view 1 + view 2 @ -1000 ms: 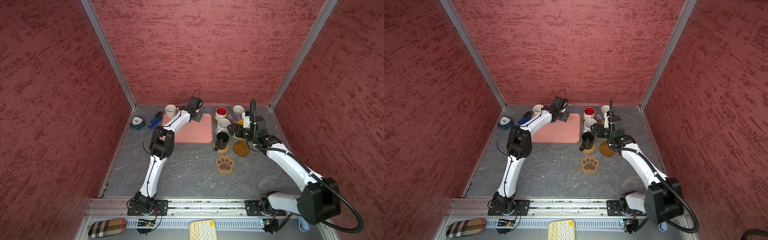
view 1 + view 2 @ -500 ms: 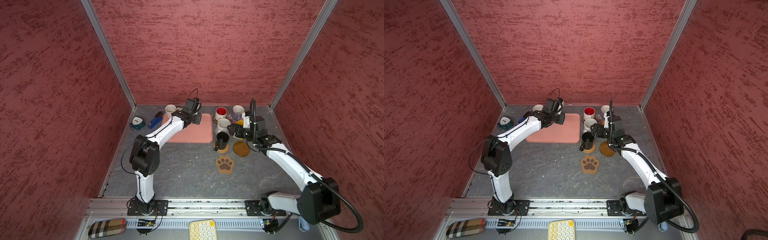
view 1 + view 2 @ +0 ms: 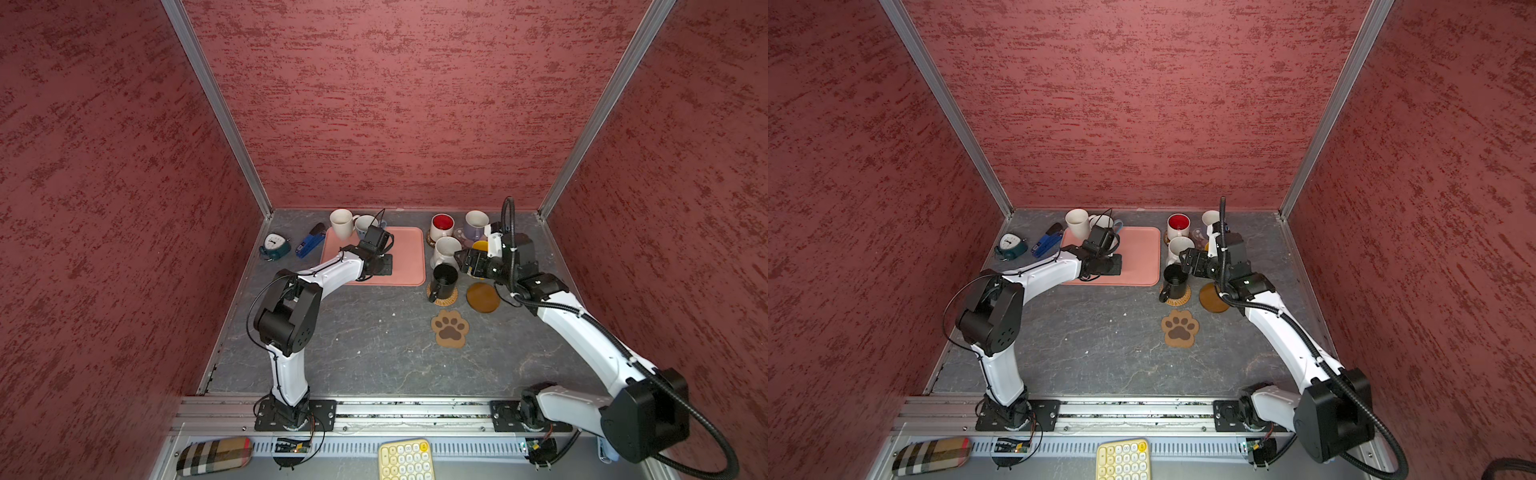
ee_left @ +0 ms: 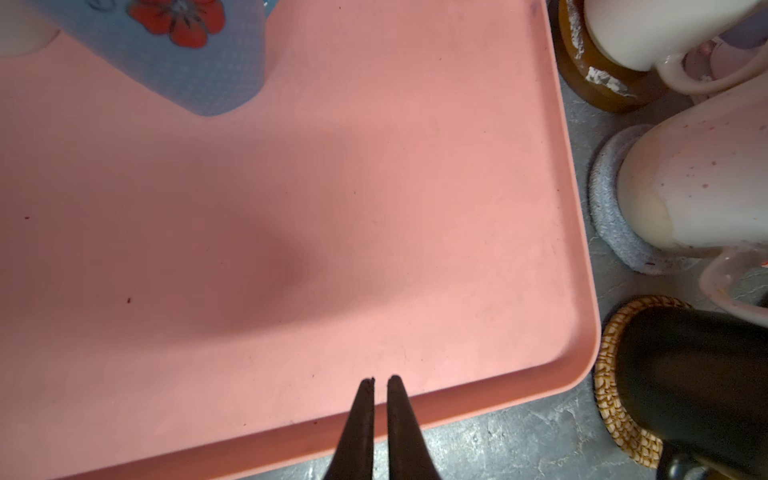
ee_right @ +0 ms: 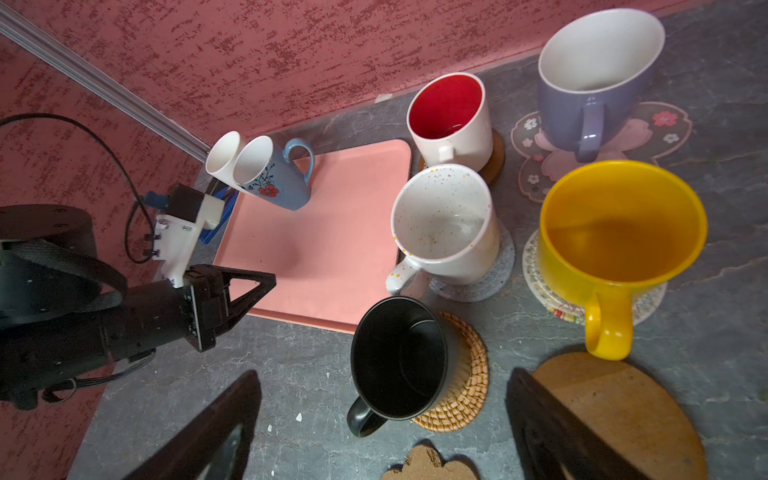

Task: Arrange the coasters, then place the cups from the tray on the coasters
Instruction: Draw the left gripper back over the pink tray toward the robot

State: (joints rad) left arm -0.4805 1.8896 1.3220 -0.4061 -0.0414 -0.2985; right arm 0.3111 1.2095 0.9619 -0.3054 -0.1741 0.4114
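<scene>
Now: left gripper (image 4: 381, 380) fingers pressed together, holding nothing, over near edge of salmon tray (image 4: 415, 208). Right gripper (image 5: 382, 374) fingers wide apart, holding nothing, hovering by black mug (image 5: 399, 357) on rattan coaster (image 5: 469, 374). Light blue mug (image 5: 278, 183) and plain white mug (image 3: 341, 222) at tray's far left corner. Amber disc (image 3: 482, 297) and paw-print coaster (image 3: 450, 328) lie uncovered.
</scene>
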